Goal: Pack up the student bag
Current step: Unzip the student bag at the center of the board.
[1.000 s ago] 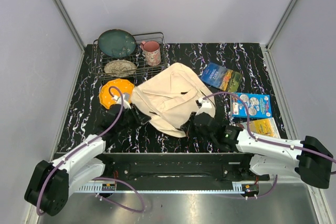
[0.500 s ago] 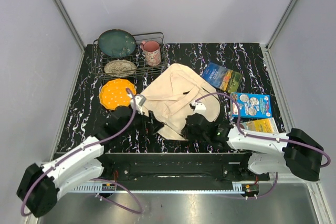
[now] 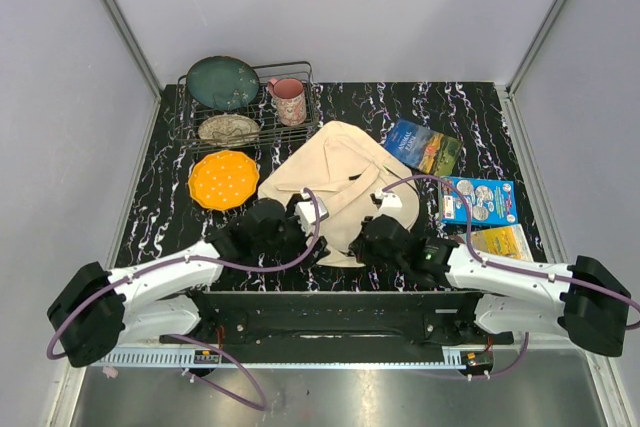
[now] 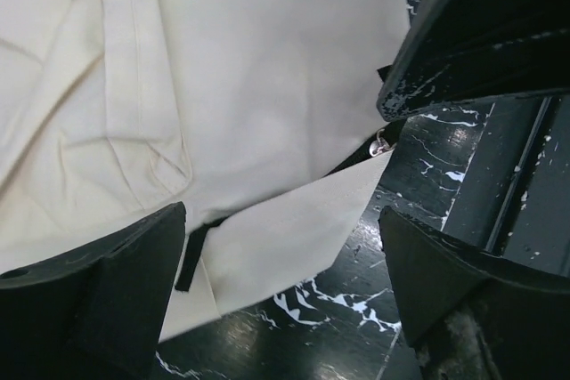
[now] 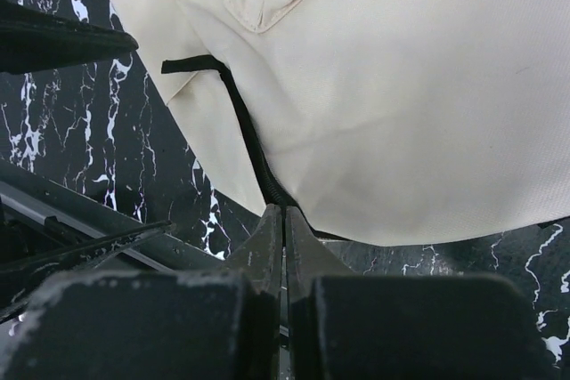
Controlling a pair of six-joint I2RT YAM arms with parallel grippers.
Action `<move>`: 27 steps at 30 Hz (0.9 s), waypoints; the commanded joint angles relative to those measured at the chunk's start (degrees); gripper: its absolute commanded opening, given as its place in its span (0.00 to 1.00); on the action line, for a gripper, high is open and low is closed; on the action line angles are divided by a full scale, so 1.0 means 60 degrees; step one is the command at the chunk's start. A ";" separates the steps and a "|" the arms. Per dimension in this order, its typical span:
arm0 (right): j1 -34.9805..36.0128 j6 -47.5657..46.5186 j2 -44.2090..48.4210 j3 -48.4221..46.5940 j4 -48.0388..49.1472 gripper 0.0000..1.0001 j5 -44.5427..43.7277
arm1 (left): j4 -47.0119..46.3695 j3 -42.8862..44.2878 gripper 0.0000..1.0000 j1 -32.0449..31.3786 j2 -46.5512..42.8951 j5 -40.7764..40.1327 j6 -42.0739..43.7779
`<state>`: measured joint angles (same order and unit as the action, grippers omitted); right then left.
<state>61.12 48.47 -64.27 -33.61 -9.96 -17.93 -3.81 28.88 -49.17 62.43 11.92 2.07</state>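
Bag first: student bag (image 3: 335, 182), cream canvas, lies flat mid-table as a rough diamond, one corner pointing at the arm bases, so no clear long axis. Left gripper (image 4: 276, 264) hovers over that near corner from the bag's left side, jaws spread wide, nothing in them, canvas right below. Right gripper (image 5: 283, 220) comes in from the bag's right side, jaws pressed together, tips at the near hem where a black zipper (image 5: 245, 144) ends; can't tell if it pinches anything. Both arms about equally close. My guess: the bag needs opening before anything goes in. Blue book (image 3: 421, 146) and coin-print box (image 3: 477, 200) lie right of the bag, nearer the right arm. Orange plate (image 3: 222, 179) sits just left, wire rack (image 3: 250, 107) beyond the far-left edge. Bare table (image 3: 160, 237) near-left of the bag leaves room to pull
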 commanded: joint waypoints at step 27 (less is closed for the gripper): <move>-0.0006 0.0125 0.0487 -0.0156 -0.0289 0.00 -0.0366 | -0.1503 0.1323 0.41 -0.0799 0.3436 0.1792 0.2660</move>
<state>61.12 48.80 -62.63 -33.52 -11.92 -18.55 -10.17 33.34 -53.45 80.79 22.68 19.29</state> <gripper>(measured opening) 0.010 0.454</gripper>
